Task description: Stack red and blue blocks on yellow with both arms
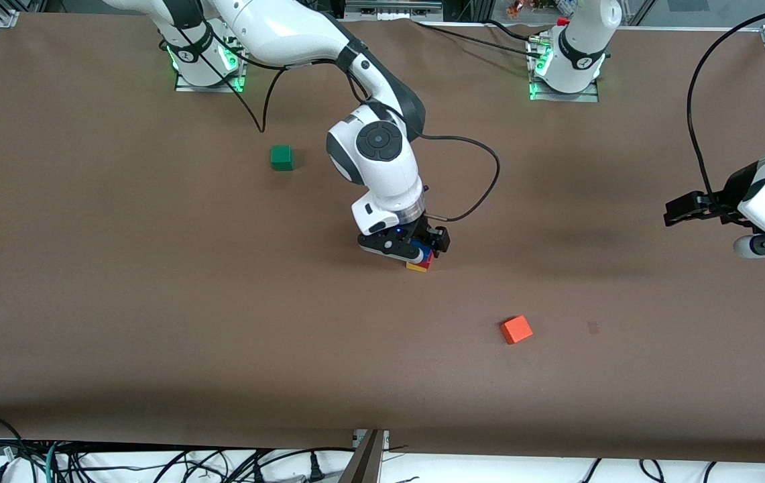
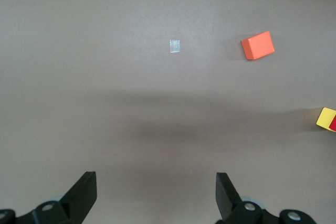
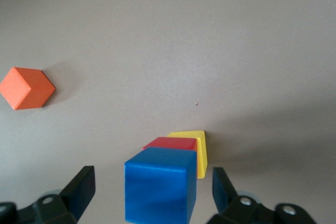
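Note:
The blue cube (image 3: 160, 187) sits on top of the red cube (image 3: 170, 144), which sits on the yellow cube (image 3: 195, 136), as one stack in the middle of the table. In the front view only slivers of blue (image 1: 426, 252), red (image 1: 430, 260) and yellow (image 1: 415, 266) show under the right hand. My right gripper (image 3: 152, 188) is open around the blue cube, with a gap on each side; it also shows in the front view (image 1: 422, 253). My left gripper (image 1: 676, 213) is open and empty, up over the left arm's end of the table; it also shows in the left wrist view (image 2: 156, 187).
An orange cube (image 1: 516, 329) lies nearer the front camera than the stack, toward the left arm's end. A green cube (image 1: 281, 157) lies farther from the camera, toward the right arm's end. A small pale patch (image 1: 593, 327) marks the table beside the orange cube.

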Tool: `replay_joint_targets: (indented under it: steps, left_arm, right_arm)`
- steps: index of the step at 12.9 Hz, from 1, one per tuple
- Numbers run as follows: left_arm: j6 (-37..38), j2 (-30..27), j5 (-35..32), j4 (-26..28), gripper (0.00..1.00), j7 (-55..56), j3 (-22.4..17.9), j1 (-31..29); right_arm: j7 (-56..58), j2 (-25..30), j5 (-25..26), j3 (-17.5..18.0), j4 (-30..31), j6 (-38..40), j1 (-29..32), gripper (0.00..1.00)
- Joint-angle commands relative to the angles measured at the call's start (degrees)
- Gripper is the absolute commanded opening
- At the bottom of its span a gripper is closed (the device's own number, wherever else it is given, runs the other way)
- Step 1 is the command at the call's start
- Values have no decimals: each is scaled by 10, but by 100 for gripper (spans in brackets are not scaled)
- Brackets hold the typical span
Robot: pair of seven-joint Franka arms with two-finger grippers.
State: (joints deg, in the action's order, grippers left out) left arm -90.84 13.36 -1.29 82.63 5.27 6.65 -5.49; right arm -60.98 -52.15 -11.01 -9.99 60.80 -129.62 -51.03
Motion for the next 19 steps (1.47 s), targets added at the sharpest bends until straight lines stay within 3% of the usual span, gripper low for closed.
replay_joint_targets:
  steps: [1,7,12,14,16,19]
  left_arm:
    - [2,6,-3,-13,100,-8,3,-1]
    - [2,7,0,-13,100,-8,3,-1]
    - [2,9,1,-13,100,-6,3,-1]
    - [2,10,1,-13,100,-5,3,-1]
    - [2,10,1,-13,100,-9,3,-1]
    - [2,10,2,-13,100,-8,3,-1]
  right_arm:
    - [2,27,-6,-8,-2,51,8,100]
    - [139,148,-9,-13,4,252,114,100]
    - [257,241,-45,-14,17,411,209,100]
    - [319,308,-42,-35,61,466,231,100]
    - [404,388,-36,-71,146,481,236,100]
    - [456,489,32,-59,258,474,279,100]
